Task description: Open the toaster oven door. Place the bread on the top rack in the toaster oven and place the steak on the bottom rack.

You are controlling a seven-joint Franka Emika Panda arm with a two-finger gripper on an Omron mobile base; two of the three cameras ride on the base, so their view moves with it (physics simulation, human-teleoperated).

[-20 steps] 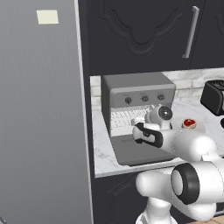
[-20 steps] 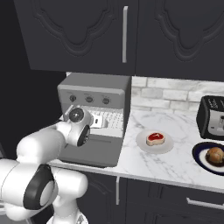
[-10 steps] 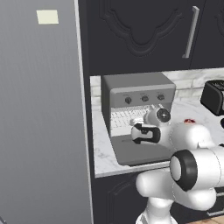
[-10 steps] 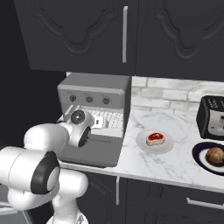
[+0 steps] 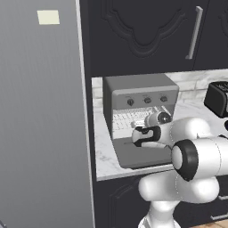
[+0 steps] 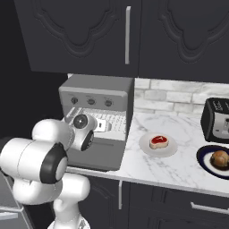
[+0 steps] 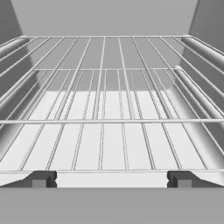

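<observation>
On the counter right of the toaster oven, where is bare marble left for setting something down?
Bare marble lies in front of the steak plate, along the counter edge. Farther right it is crowded: the bread plate sits before the black toaster.

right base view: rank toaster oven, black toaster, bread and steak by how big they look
1. toaster oven
2. black toaster
3. bread
4. steak, only slightly smaller than the bread; the bread sits nearer the camera, so that last pair is unsure.
</observation>
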